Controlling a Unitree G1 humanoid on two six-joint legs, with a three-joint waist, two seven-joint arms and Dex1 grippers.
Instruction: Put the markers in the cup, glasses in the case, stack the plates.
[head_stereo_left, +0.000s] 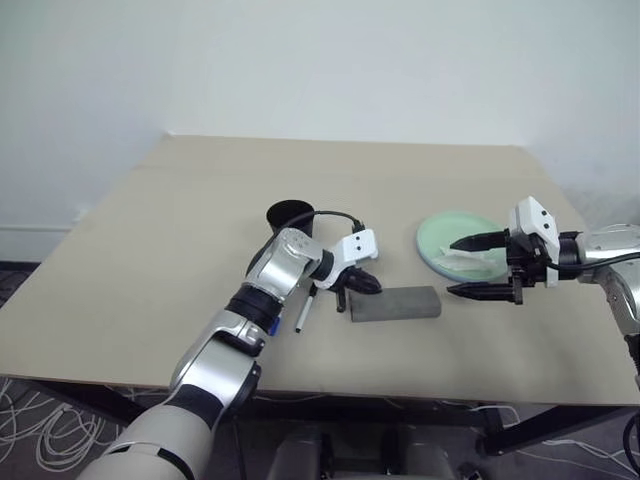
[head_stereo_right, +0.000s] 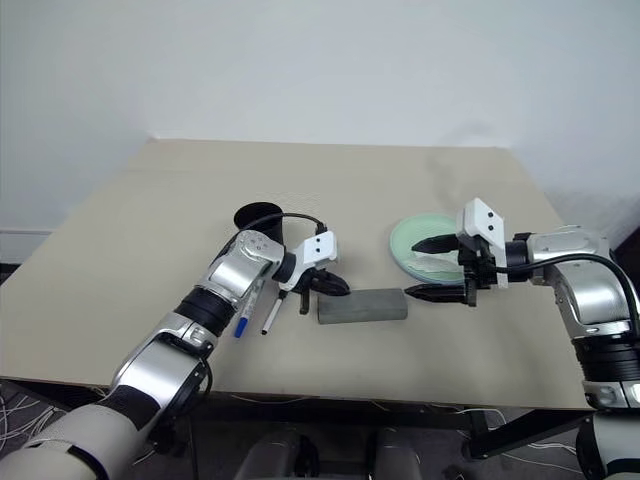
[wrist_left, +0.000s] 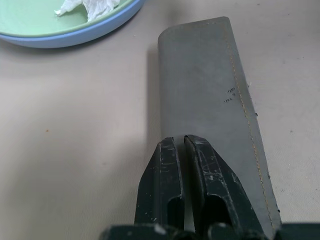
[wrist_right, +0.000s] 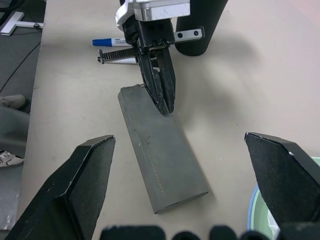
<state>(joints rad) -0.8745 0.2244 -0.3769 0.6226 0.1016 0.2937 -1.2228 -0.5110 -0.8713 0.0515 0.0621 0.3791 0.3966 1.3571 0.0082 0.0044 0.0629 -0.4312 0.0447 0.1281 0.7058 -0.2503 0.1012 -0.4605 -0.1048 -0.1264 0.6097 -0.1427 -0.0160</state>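
The grey felt case (head_stereo_left: 395, 304) lies closed and flat on the beige surface (head_stereo_left: 150, 240), near the middle of the front edge, with its long side roughly parallel to that edge.

The left gripper (wrist_left: 181, 145) has its fingers (wrist_left: 165, 170) pressed together with nothing between them. Their tips sit over the end of the case that faces the surface's left edge; whether they touch the felt cannot be settled from these views.

The black cup (head_stereo_left: 290, 222) stands upright behind the left gripper, toward the middle of the surface. Both markers lie on the surface in front of the cup, just beside the left end of the case: the black-capped marker (head_stereo_right: 272, 318) nearer the case, and the blue-capped marker (head_stereo_right: 243, 323) beside it on the side toward the left edge. The left arm partly covers both.

The mint green plate (head_stereo_left: 440, 235) rests inside the light blue plate (wrist_left: 75, 37), stacked toward the right edge of the surface, behind the right end of the case. A crumpled white tissue (wrist_left: 92, 6) lies in the green plate.

The right gripper (head_stereo_left: 478, 266) holds its fingers (wrist_right: 80, 180) spread wide and empty, one above the other, hanging over the near rim of the stacked plates and pointing toward the case.
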